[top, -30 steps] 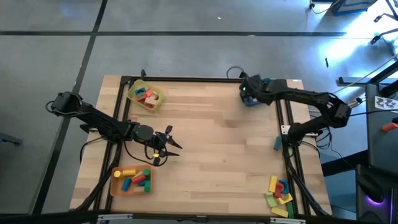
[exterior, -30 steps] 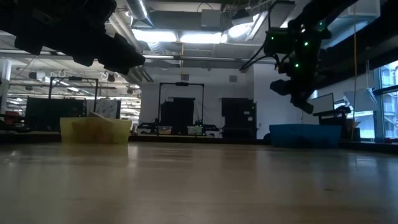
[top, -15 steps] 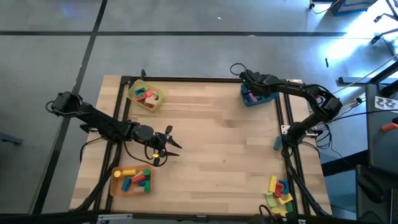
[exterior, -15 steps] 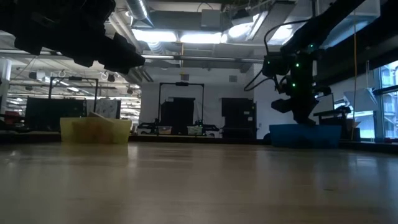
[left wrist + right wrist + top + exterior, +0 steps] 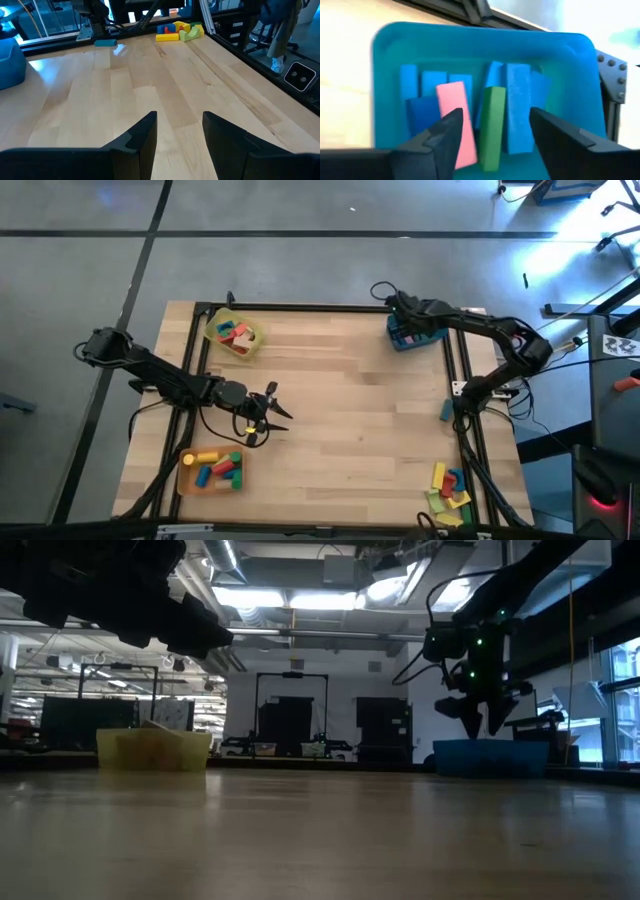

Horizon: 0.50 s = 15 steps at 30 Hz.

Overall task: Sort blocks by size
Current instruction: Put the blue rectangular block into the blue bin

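Observation:
My right gripper (image 5: 403, 330) hangs open over the blue tray (image 5: 428, 340) at the table's far right corner. In the tray lie several blue bars (image 5: 518, 105), a pink bar (image 5: 456, 117) and a green bar (image 5: 492, 127). The green bar lies flat below the gap between the fingers, and neither finger touches it. My left gripper (image 5: 270, 413) is open above bare table at the left middle, with nothing between its fingers (image 5: 145, 135). A pile of loose blocks (image 5: 449, 488) lies at the near right corner.
A yellow tray (image 5: 233, 332) with blocks stands at the far left, an orange tray (image 5: 210, 470) with blocks at the near left. One teal block (image 5: 445, 410) lies by the right rail. The wide middle of the wooden table (image 5: 350, 410) is bare.
My right gripper has moved a little toward the far edge and down until it hung just above the blue tray, then opened its fingers. My left arm has kept still.

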### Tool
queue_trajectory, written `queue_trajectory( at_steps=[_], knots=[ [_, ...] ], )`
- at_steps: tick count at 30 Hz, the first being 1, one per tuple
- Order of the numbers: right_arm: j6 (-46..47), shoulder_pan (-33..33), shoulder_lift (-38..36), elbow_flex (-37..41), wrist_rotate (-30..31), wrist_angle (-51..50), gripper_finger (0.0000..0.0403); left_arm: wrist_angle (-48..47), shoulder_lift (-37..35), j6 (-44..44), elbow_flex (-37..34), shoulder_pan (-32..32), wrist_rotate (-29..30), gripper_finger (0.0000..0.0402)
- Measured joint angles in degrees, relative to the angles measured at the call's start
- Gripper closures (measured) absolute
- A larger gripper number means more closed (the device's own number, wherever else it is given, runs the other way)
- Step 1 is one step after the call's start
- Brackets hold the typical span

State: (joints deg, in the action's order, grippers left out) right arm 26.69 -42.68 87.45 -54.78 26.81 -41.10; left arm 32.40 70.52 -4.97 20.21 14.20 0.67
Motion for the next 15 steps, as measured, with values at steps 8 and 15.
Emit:
queue_trajectory(
  at_steps=[8, 15],
  knots=[
    [2.9, 9.1, -7.5, -4.5, -0.4, -10.4, 0.0152, 0.0, 0.0, 0.4, 0.0, 0.0, 0.0, 0.0259],
    [12.7, 24.0, -13.4, -7.2, -3.5, -19.1, 0.0172, 0.0, 0.0, 0.9, 0.0, 0.0, 0.0, 0.0259]
  ],
)
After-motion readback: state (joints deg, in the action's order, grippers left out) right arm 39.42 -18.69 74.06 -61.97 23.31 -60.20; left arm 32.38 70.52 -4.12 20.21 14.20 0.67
